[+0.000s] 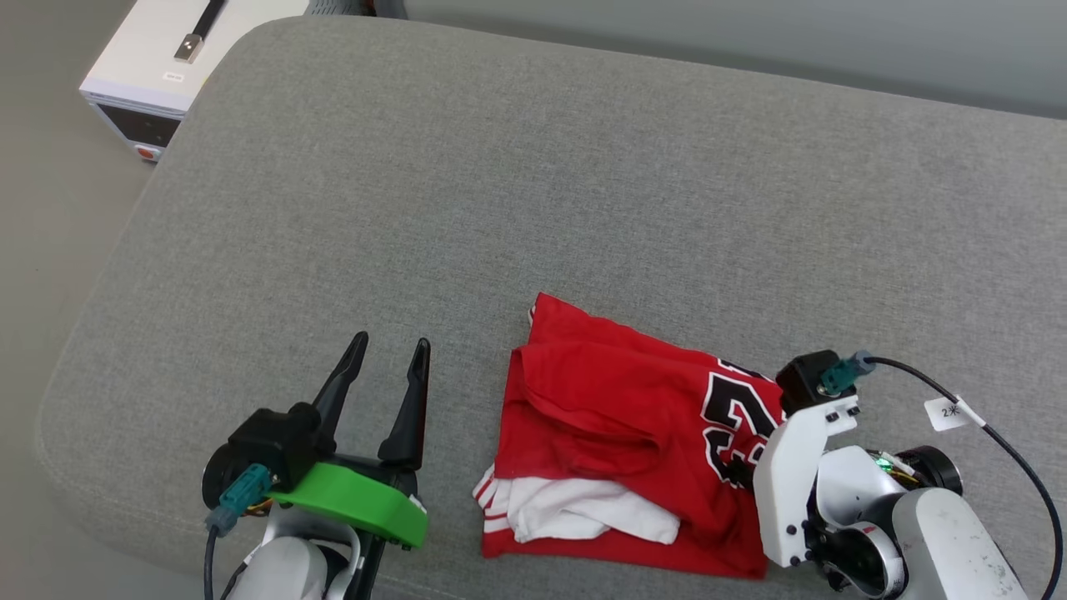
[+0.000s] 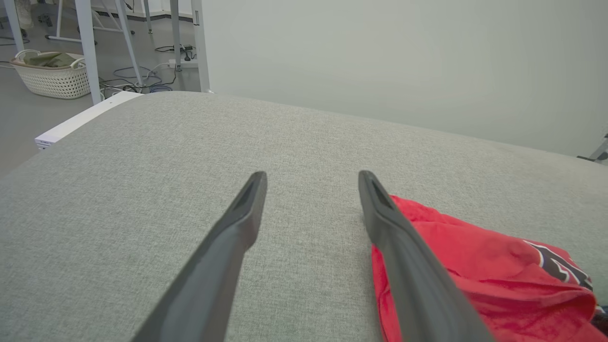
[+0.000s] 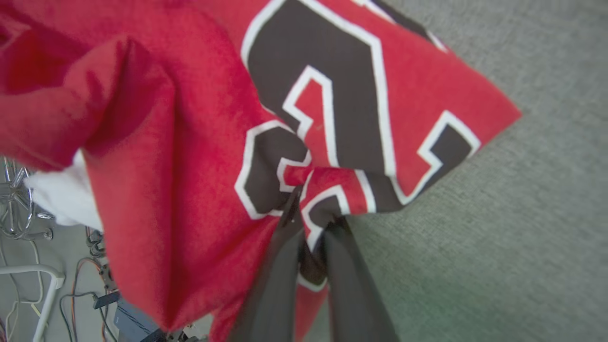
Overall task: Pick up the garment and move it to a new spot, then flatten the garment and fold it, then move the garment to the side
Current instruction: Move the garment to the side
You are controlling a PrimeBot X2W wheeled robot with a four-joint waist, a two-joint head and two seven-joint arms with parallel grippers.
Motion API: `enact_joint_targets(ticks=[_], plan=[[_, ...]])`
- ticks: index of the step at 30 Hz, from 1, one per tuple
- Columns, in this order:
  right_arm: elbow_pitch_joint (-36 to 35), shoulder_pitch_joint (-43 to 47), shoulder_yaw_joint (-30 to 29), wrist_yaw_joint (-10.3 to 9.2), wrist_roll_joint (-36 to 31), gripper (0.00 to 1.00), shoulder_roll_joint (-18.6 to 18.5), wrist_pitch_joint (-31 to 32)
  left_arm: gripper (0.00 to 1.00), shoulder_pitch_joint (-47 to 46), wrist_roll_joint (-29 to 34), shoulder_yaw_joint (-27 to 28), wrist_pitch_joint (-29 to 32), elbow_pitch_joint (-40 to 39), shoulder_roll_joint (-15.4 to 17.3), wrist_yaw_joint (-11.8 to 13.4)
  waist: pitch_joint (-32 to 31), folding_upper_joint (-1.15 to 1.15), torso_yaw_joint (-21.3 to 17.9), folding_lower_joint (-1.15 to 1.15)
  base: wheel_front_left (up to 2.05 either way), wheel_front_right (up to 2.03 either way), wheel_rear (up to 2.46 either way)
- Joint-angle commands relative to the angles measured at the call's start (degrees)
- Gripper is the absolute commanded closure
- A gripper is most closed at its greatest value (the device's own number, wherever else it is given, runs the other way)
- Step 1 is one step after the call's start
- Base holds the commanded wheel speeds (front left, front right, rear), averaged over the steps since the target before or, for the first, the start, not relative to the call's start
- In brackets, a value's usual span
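Observation:
The garment (image 1: 617, 433), a red jersey with a white sleeve and a black white-edged number print, lies crumpled on the grey cushion (image 1: 500, 192) near its front edge. My right gripper (image 3: 308, 216) is shut on a pinch of the garment (image 3: 199, 142) at the number print, with the cloth bunched between the fingertips. In the head view the right gripper (image 1: 744, 471) reaches into the garment's right side, its fingers mostly hidden by its white wrist. My left gripper (image 1: 388, 354) stands open over bare cushion just left of the garment. In the left wrist view the garment (image 2: 475, 266) lies beside the right finger of the left gripper (image 2: 311, 183).
A white box (image 1: 158, 75) sits on the floor off the cushion's far left corner. A white laundry basket (image 2: 52, 73), metal legs and cables stand on the floor beyond. A pale wall runs behind the cushion. The cushion's far and left parts are bare.

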Motion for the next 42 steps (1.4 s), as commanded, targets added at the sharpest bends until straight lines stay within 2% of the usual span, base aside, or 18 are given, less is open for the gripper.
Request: enact_joint_targets(ticks=[1,9,14,24,29,31,36,42], plan=[[1.2,-0.2,1.2,-0.02,-0.3,1.0,-0.9,-1.5,0.0,-0.7,0.0,0.0,-0.3,0.1,-0.1,-0.2,-1.0,0.0,-0.9,0.0,0.0,0.0,0.0],[-1.7,-1.2,5.0,-0.02,-1.3,1.0,-8.6,-10.0,0.0,0.4,-0.3,-1.1,-0.3,0.2,0.9,-0.2,-4.4,0.0,-5.2,0.0,0.0,0.0,0.0],[-4.5,-0.9,8.0,-0.02,-1.2,1.0,-15.6,-12.7,0.0,1.1,-0.6,-2.3,-0.3,0.0,1.7,-0.2,-5.8,0.0,-9.4,0.0,0.0,0.0,0.0],[-7.2,-3.1,15.3,-0.02,-1.2,1.0,-33.5,-17.4,0.0,0.5,-1.1,-5.8,-0.3,-0.4,2.6,-0.2,-4.8,0.0,-18.1,0.0,0.0,0.0,0.0],[-7.1,-5.5,18.1,-0.02,-0.1,1.0,-42.1,-19.9,0.0,-1.3,-0.9,-6.8,-0.3,-1.0,3.1,-0.2,-1.4,0.0,-21.9,0.0,0.0,0.0,0.0],[-6.5,-6.6,18.4,-0.02,0.4,1.0,-44.5,-21.1,0.0,-2.4,-0.5,-7.4,-0.3,-1.5,3.6,-0.2,0.6,0.0,-23.4,0.0,0.0,0.0,0.0],[-2.8,-10.2,17.8,-0.02,0.7,1.0,-48.4,-25.6,0.0,-5.9,0.6,-9.6,-0.3,-2.8,5.2,-0.2,6.5,0.0,-26.5,0.0,0.0,0.0,0.0],[4.9,-17.1,16.1,-0.02,-1.9,1.0,-49.2,-32.6,0.0,-11.0,2.4,-11.0,-0.3,-4.7,8.5,-0.2,13.6,0.0,-30.1,0.0,0.0,0.0,0.0]])
